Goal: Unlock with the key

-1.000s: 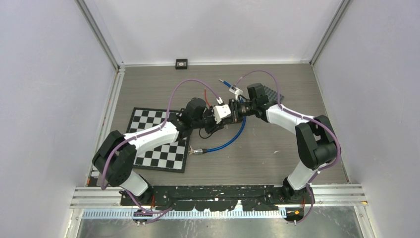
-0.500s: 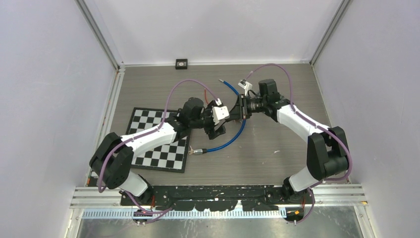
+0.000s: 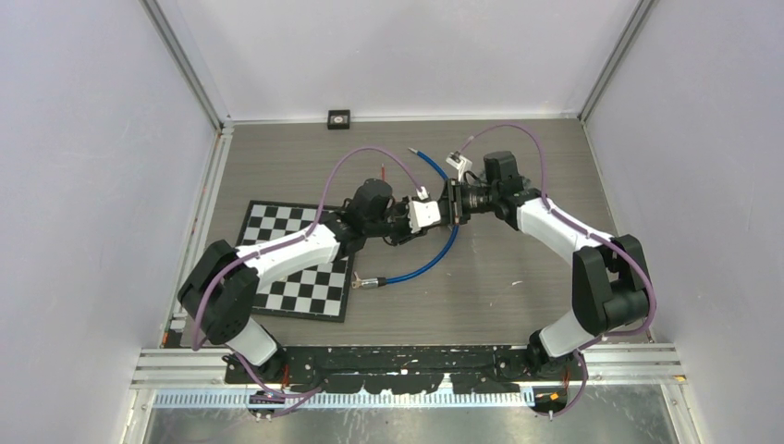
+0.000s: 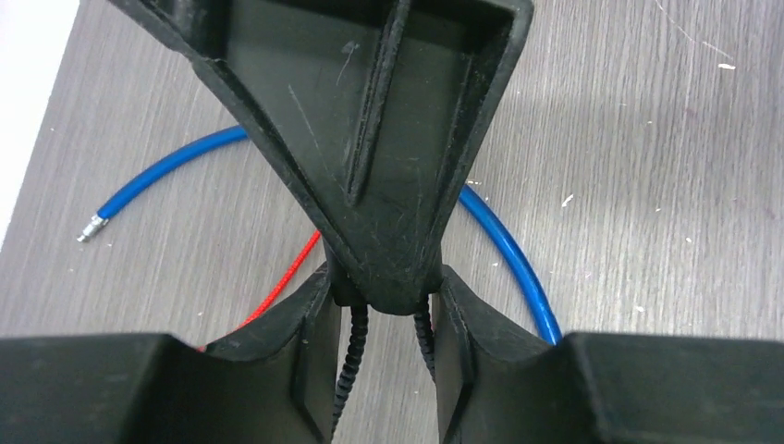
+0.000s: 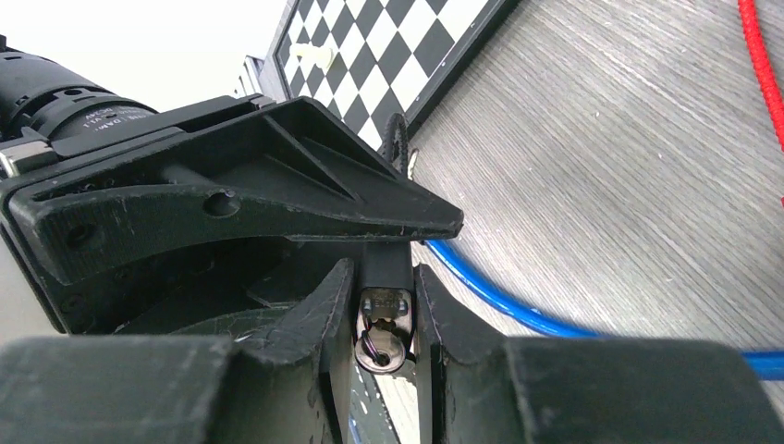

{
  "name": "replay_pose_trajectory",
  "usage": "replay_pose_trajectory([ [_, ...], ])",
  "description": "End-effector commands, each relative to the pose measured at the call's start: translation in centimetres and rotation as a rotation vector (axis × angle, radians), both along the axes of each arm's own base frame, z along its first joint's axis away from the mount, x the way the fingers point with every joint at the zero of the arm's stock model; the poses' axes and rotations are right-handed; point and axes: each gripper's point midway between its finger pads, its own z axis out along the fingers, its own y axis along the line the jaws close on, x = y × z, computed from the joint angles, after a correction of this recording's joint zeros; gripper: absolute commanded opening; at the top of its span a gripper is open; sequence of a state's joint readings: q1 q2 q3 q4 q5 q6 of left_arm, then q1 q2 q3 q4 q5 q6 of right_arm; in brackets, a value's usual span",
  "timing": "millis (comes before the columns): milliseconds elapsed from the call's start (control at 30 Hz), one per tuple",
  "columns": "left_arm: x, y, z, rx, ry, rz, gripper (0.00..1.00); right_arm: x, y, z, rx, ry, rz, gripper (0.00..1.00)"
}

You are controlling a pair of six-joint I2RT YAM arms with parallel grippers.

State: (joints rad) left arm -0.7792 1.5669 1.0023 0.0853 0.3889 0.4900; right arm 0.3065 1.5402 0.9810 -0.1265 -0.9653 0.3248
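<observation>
My two grippers meet tip to tip above the table's middle. The left gripper (image 3: 435, 218) (image 4: 384, 296) is shut on the black lock, whose two ribbed black cable strands (image 4: 349, 365) hang down between its fingers. The right gripper's big ribbed finger (image 4: 370, 139) fills the left wrist view. In the right wrist view the right gripper (image 5: 382, 275) is shut on the lock's end, the silver key's round head and small ring showing just below the lock's black body (image 5: 386, 261). The left gripper's finger (image 5: 277, 199) lies crosswise above it.
A blue cable (image 3: 434, 262) (image 4: 518, 268) curves across the wood-grain table under both grippers. A thin red cord (image 4: 277, 277) lies beside it. A checkerboard (image 3: 296, 268) sits at the left, and a small black box (image 3: 339, 117) at the back wall.
The right arm swung back and right, then held still. The left gripper opened, moved slightly right, and closed again.
</observation>
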Motion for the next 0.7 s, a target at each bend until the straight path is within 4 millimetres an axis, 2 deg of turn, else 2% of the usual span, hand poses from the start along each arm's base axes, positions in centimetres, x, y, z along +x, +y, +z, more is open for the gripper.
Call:
replay_pose_trajectory([
  [0, 0.2, 0.4, 0.2, 0.028, -0.069, -0.005, 0.00, 0.9, -0.3, 1.5, 0.041, -0.051, -0.023, 0.00],
  [100, -1.2, 0.9, -0.3, 0.056, -0.069, -0.051, 0.00, 2.0, -1.5, 1.3, 0.034, -0.054, -0.089, 0.00],
  [167, -3.3, 1.1, -1.0, 0.081, -0.042, -0.156, 0.01, 2.5, -2.2, 1.1, 0.035, -0.046, -0.121, 0.00],
  [200, -4.7, 1.2, -1.4, 0.089, -0.020, -0.227, 0.11, 2.6, -2.4, 1.0, 0.035, -0.040, -0.129, 0.00],
  [267, -6.7, 1.5, -1.7, 0.085, 0.016, -0.306, 0.41, 2.7, -2.6, 1.0, 0.038, -0.038, -0.131, 0.01],
  [300, -6.9, 1.7, -1.8, 0.080, 0.015, -0.304, 0.57, 2.6, -2.6, 1.0, 0.040, -0.036, -0.129, 0.00],
  [333, -6.7, 1.8, -1.8, 0.076, 0.000, -0.293, 0.67, 2.6, -2.6, 1.1, 0.044, -0.035, -0.123, 0.00],
  [367, -6.4, 1.9, -1.7, 0.070, -0.027, -0.277, 0.73, 2.5, -2.6, 1.1, 0.047, -0.033, -0.118, 0.00],
  [433, -5.2, 2.0, -1.1, 0.056, -0.094, -0.226, 0.79, 2.7, -2.4, 1.5, 0.060, -0.056, -0.110, 0.00],
  [533, -3.4, 1.9, -0.2, 0.051, -0.163, -0.163, 0.81, 2.6, -2.3, 1.4, 0.066, -0.049, -0.101, 0.00],
  [667, -1.6, 1.1, 0.6, 0.033, -0.154, -0.092, 0.81, 2.6, -2.3, 1.2, 0.072, -0.041, -0.101, 0.00],
])
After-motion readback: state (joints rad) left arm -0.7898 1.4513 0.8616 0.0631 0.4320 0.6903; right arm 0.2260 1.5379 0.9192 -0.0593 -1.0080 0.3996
